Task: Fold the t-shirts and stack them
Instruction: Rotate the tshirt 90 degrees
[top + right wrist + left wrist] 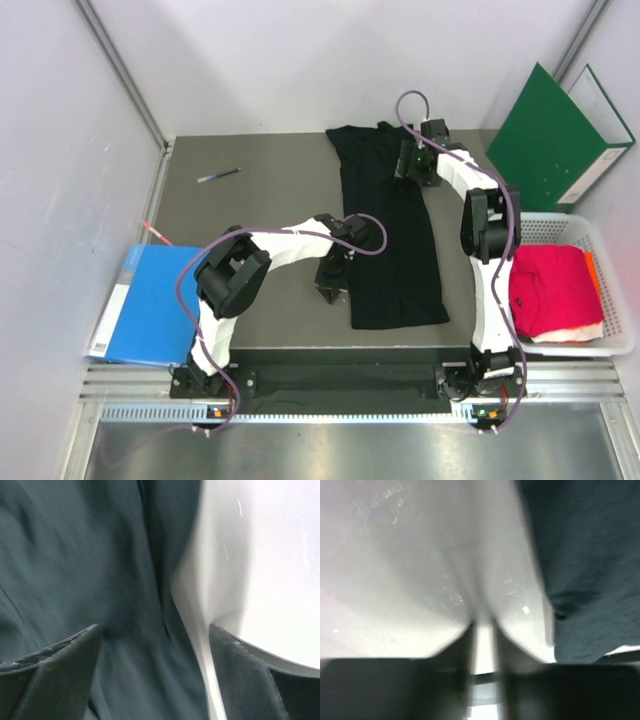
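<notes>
Closest to me, the two arms are bolted at the near edge of the grey table (260,210). The left gripper (330,285) hangs low beside the left edge of the black t-shirt (395,250). In its wrist view its fingers (462,645) are parted by only a thin slit, with nothing between them and the cloth off to one side. The right gripper (408,162) reaches to the far end of the same shirt. Its jaws are spread wide over the dark folds, and it grips nothing.

The black shirt lies flat as a long strip down the middle of the table, with its wider end far from me. The magenta-red t-shirt (550,290) sits folded in a white basket (560,218) at the right edge, on top of a bit of white cloth (575,335), with a sliver of orange cloth (593,270) beside it.

A blue folder (150,305) lies at the near left and a green folder (545,135) leans open at the far right. The pale marks on the green folder are too small to read. A dark pen (219,175) rests on the far left of the table.
</notes>
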You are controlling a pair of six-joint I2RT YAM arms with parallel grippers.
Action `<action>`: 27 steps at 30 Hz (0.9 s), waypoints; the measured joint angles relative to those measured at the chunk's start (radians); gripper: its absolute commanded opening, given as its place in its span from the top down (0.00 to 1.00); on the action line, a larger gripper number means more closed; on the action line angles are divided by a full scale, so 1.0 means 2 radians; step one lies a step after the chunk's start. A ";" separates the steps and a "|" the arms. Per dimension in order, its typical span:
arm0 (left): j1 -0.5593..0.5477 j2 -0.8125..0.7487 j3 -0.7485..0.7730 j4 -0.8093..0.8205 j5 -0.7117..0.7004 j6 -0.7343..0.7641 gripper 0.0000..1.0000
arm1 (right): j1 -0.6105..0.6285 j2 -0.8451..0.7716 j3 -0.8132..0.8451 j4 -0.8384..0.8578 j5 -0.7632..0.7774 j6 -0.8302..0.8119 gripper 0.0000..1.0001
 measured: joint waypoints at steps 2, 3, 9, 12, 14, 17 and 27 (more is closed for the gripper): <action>0.001 -0.009 -0.014 0.007 -0.001 -0.002 0.27 | -0.001 -0.023 -0.026 -0.020 0.004 -0.003 0.04; 0.002 -0.019 -0.027 0.012 0.005 -0.008 0.20 | -0.002 -0.033 -0.040 -0.029 0.008 -0.004 0.04; 0.018 -0.057 -0.082 0.044 0.052 -0.013 0.16 | -0.012 -0.115 -0.099 -0.058 0.013 -0.003 0.03; 0.027 -0.069 -0.098 0.065 0.077 -0.013 0.18 | -0.025 -0.159 -0.107 -0.059 0.006 0.001 0.03; 0.027 -0.070 -0.100 0.076 0.093 -0.014 0.23 | -0.035 -0.189 -0.111 -0.055 0.000 0.005 0.03; 0.026 -0.068 -0.100 0.108 0.123 -0.022 0.26 | -0.046 -0.221 -0.115 -0.052 -0.009 0.009 0.03; 0.025 -0.026 -0.079 0.165 0.195 -0.035 0.72 | -0.062 -0.265 -0.218 -0.059 -0.046 0.015 0.02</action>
